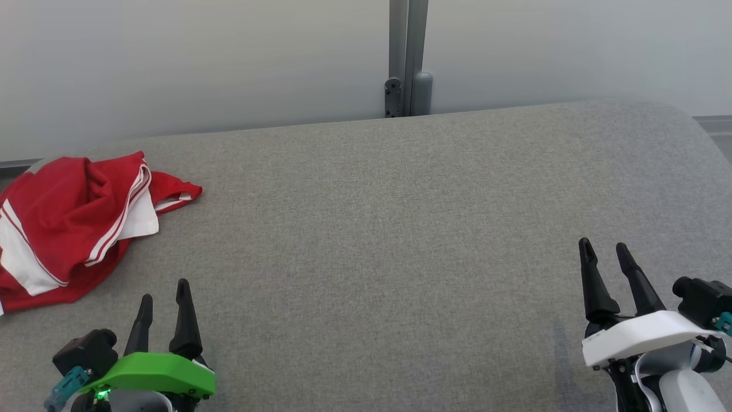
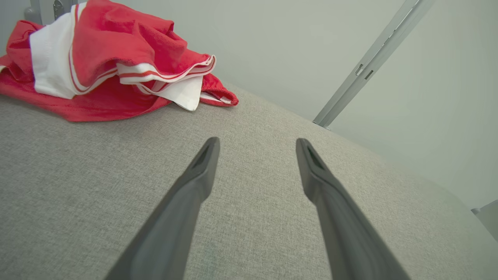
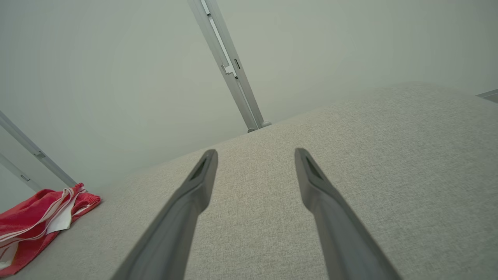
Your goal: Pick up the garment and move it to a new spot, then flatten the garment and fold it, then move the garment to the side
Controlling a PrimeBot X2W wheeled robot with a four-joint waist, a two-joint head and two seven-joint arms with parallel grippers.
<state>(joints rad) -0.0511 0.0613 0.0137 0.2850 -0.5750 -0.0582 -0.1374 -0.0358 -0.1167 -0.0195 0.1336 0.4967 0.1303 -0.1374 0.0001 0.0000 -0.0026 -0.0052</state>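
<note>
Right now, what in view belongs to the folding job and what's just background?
Job:
grey table
red-and-white garment, crumpled at its left edge
left gripper, open
right gripper, open

Background:
metal post behind the table
pale wall

A broad surface covered in grey woven fabric (image 1: 400, 229) is stretching back to pale wall panels (image 1: 200, 57), which are meeting at an upright grey metal post (image 1: 407, 51), while soft, even light is falling across everything.
</note>
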